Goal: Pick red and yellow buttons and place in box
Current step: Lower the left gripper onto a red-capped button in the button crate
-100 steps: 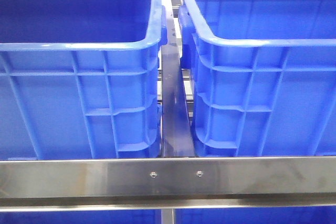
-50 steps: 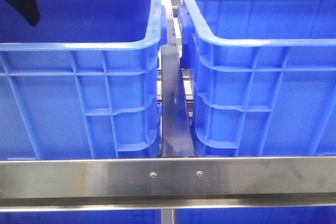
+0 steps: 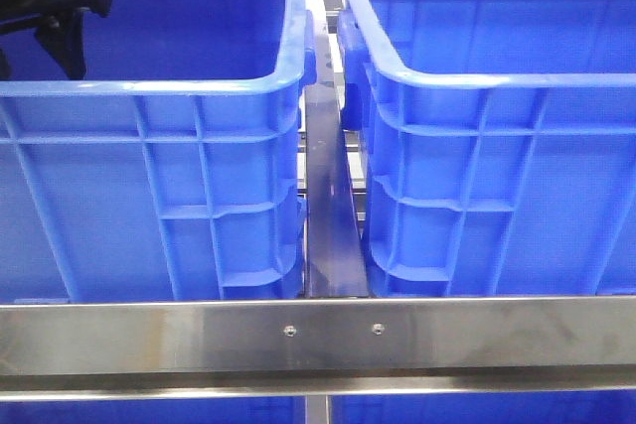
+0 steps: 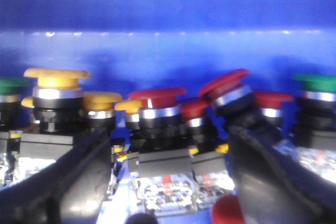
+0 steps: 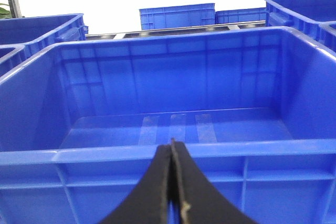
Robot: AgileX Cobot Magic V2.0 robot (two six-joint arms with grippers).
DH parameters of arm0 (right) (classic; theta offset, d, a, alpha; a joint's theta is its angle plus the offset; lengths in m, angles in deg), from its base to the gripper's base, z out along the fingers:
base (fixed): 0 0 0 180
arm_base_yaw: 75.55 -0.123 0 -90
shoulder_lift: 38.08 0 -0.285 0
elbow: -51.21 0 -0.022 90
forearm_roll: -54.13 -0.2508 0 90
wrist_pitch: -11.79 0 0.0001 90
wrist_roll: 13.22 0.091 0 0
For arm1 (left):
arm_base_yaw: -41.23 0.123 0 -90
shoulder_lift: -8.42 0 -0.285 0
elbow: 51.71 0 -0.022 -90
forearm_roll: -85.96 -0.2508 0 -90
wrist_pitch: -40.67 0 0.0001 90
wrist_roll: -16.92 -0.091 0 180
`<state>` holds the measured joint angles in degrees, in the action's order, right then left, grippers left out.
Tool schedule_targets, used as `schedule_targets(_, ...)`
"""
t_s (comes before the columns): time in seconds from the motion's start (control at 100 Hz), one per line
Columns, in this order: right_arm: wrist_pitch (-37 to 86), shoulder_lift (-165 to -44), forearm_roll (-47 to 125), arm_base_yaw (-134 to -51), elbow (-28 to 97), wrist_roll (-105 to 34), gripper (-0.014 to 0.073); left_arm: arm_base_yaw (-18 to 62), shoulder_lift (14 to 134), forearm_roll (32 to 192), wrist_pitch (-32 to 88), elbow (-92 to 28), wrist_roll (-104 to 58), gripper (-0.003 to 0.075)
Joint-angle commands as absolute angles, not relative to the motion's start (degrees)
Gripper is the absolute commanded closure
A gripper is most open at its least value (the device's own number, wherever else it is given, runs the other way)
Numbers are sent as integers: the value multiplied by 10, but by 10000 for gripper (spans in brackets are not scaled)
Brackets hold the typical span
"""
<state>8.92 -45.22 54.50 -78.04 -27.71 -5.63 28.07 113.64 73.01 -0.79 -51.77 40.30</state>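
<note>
The jaws of the left gripper [image 4: 168,182] stand spread wide, down among the buttons, with a red mushroom-head push button [image 4: 156,109] between the two black fingers [image 4: 79,177] but not yet touched by either. The jaws of the right gripper [image 5: 172,192] are pressed flat together on nothing, hanging in front of the right-hand blue plastic crate [image 5: 173,150].

Judging by how things lie, the task is at its start. That right-hand crate shows a bare floor with only three strips of clear tape, so no button has been placed if this is the box meant. The buttons all sit in the left-hand blue plastic crate [image 3: 149,86], where the left arm reaches in at the far left corner in the front view. What is left, then, is the whole of the picking, beginning with closing on the red button.

The buttons are matte flat caps on bright metal collars, with black threaded bodies and clear contact blocks below. A yellow mushroom-head button [image 4: 56,85] stands upright; another red one [image 4: 227,88] leans tilted; green-capped buttons [image 4: 317,90] sit at the sides and are not wanted. Both crates are moulded with ribbed walls and rolled rims, behind a brushed steel rail [image 3: 318,335].
</note>
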Motion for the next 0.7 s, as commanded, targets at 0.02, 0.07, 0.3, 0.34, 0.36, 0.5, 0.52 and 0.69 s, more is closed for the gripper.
schedule_targets(0.02, 40, -440, 547, -779, -276, -60, 662, 276, 1123, 716, 25, -537, 418, 289)
schedule_targets(0.07, 40, -440, 547, -779, -276, -60, 662, 276, 1129, 716, 28, -537, 419, 289)
schedule_targets(0.3, 40, -440, 547, -779, -276, -60, 662, 285, 1145, 710, 34, -537, 434, 289)
schedule_targets(0.34, 40, -440, 547, -779, -276, -60, 662, 287, 1145, 710, 40, -537, 434, 289)
schedule_targets(0.36, 40, -440, 547, -779, -276, -60, 662, 288, 1145, 710, 42, -537, 434, 289)
schedule_targets(0.5, 40, -440, 547, -779, -276, -60, 662, 289, 1145, 708, 52, -537, 434, 289)
schedule_targets(0.52, 40, -440, 547, -779, -276, -60, 662, 289, 1145, 708, 54, -537, 434, 289)
schedule_targets(0.69, 40, -440, 547, -779, -276, -60, 662, 289, 1145, 708, 72, -537, 434, 289)
